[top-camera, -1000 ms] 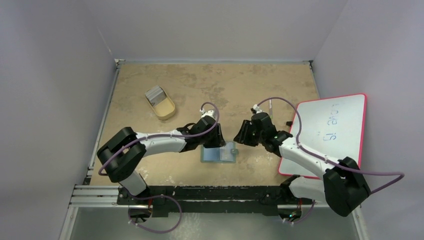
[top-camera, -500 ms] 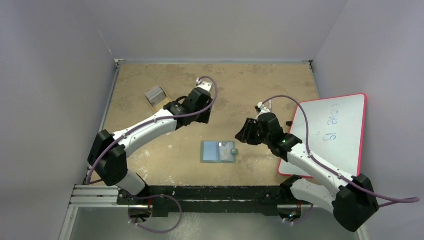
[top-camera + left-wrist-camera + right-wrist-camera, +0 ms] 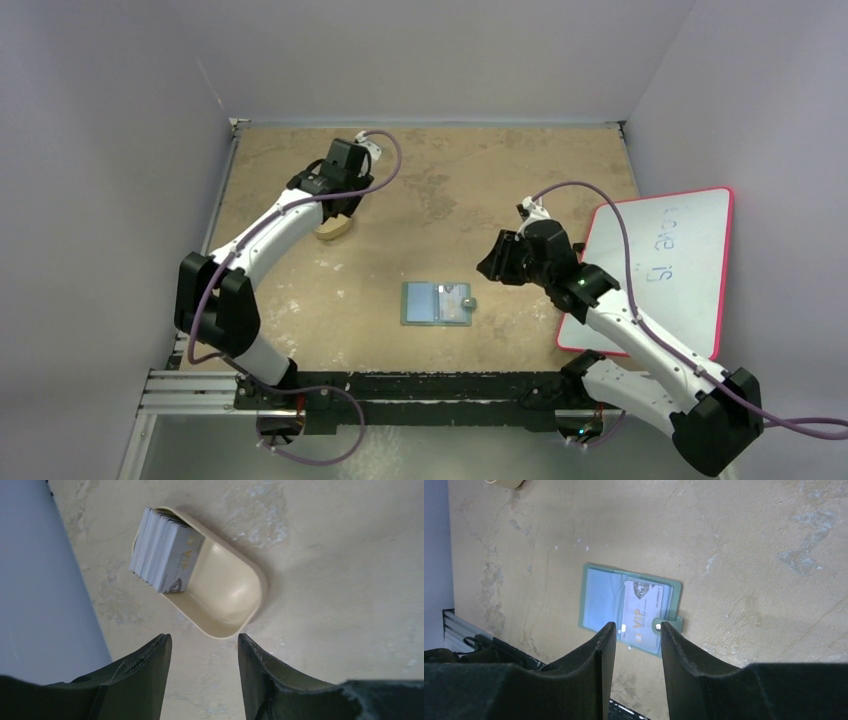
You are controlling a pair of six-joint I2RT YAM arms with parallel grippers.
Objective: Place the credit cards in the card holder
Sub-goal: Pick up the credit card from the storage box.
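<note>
The card holder [image 3: 437, 303] lies open on the table near the front middle. In the right wrist view it [image 3: 601, 595] shows one pale card [image 3: 644, 612] in its right clear pocket. A stack of pale credit cards [image 3: 165, 550] stands on edge at one end of the tan tray [image 3: 227, 597]. My left gripper [image 3: 204, 642] is open and empty, hovering just short of the tray's near end; from above it [image 3: 327, 200] covers most of the tray. My right gripper [image 3: 636, 626] is open and empty above the wallet's right edge, and from above it [image 3: 492, 262] sits to the wallet's upper right.
A pink-edged whiteboard [image 3: 655, 265] lies at the table's right side under the right arm. The left wall [image 3: 40, 580] stands close beside the tray. The metal rail [image 3: 200, 385] runs along the front edge.
My left arm has swung from the wallet to the back left and now hangs over the tray. My right gripper has stayed near the wallet, shifting slightly right.
</note>
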